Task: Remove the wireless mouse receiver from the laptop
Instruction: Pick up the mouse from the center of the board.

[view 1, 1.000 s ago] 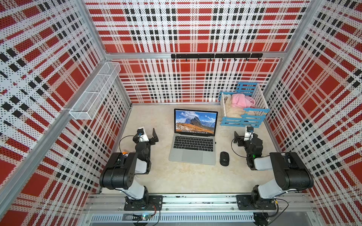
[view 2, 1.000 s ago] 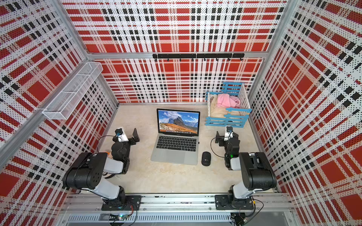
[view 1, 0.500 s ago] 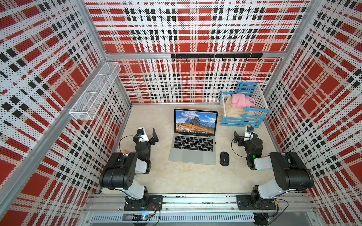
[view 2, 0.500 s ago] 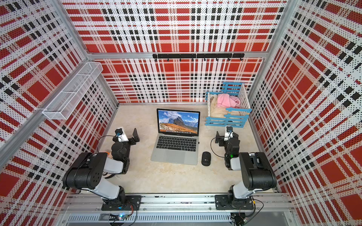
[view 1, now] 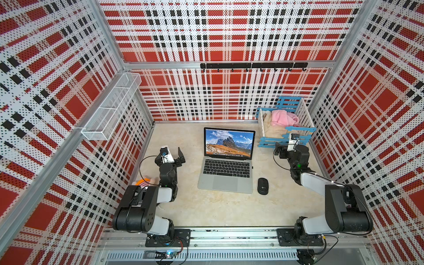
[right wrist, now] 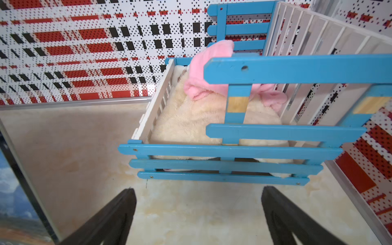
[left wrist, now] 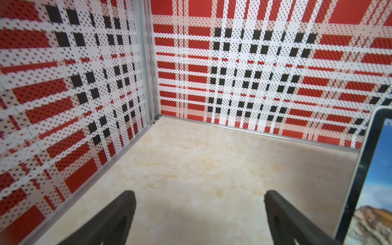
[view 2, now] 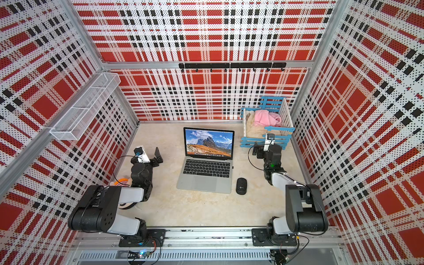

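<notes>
Right gripper [right wrist: 198, 188], as I see it from my remote station, hangs with its jaws spread wide and nothing between them, well above the pale table [view 1: 218, 211]. It faces the blue-and-white slatted crib [right wrist: 297, 67] just ahead of its fingertips. Off to its inner side stands the laptop [view 1: 226, 181], lid up, and the edge of its lit screen shows in the right wrist view. The wireless mouse receiver [view 1: 252, 167] appears in both top views only as a tiny dark nub on the laptop edge nearest this gripper. It sits beside the keyboard, a little back from the fingertips toward the arm's own base, and it looks plugged in. Farther back on that same side lies the black mouse [view 1: 262, 186], just clear of the laptop's corner. Beyond the laptop, well apart from the receiver, the left gripper [left wrist: 199, 193] likewise stands wide open and empty, pointing at bare table and the wall corner. I judge the receiver to be light, rigid and smooth. Only the friction of the port holds it, and only the short dark stub offers a hold. I would pinch that stub across its flat faces and draw it straight out sideways, away from the laptop. A slanted pull could slip off it or strain the plug, and the slim laptop may slide unless braced.
</notes>
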`<action>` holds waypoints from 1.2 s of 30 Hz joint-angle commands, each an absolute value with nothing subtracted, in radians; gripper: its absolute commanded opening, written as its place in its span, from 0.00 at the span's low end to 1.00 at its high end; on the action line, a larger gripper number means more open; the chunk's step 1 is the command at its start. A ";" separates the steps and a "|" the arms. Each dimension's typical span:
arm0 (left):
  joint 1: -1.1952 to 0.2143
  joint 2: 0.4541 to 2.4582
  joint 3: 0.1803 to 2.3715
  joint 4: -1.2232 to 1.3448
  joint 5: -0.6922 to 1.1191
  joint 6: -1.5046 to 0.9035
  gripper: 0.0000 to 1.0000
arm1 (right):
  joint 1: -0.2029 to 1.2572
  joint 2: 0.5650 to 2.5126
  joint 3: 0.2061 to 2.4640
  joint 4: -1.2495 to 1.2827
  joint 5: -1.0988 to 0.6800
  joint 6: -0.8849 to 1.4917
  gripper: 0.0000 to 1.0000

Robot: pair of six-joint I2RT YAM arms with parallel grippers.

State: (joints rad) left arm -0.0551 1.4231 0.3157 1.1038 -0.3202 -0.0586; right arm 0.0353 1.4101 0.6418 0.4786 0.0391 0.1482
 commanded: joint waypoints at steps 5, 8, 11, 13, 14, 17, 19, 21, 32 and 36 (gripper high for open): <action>-0.126 1.240 0.395 0.792 -0.339 -0.187 0.99 | 0.212 1.311 0.749 -0.174 0.137 0.326 1.00; -0.207 1.192 0.452 0.648 -0.333 -0.211 0.99 | 0.294 1.252 0.763 -0.352 0.233 0.432 1.00; -0.308 1.156 0.498 0.518 -0.295 -0.238 0.99 | 0.348 1.190 0.741 -0.472 0.243 0.541 1.00; -0.356 1.135 0.506 0.465 -0.244 -0.278 0.99 | 0.387 1.156 0.707 -0.506 0.232 0.613 1.00; -0.387 1.123 0.500 0.447 -0.229 -0.305 0.99 | 0.410 1.141 0.691 -0.519 0.237 0.636 1.00; -0.485 1.091 0.467 0.422 -0.189 -0.353 0.99 | 0.448 1.117 0.662 -0.552 0.240 0.673 1.00; -0.539 1.091 0.447 0.416 -0.152 -0.406 1.00 | 0.472 1.105 0.626 -0.526 0.220 0.688 1.00; -0.607 1.103 0.427 0.420 -0.125 -0.455 1.00 | 0.498 1.111 0.590 -0.488 0.213 0.710 0.99; -0.940 1.241 0.416 0.421 -0.123 -0.502 0.99 | 0.593 1.213 0.567 -0.444 0.253 0.768 0.93; -0.944 1.257 0.415 0.422 -0.125 -0.491 0.99 | 0.624 1.223 0.562 -0.430 0.275 0.784 0.92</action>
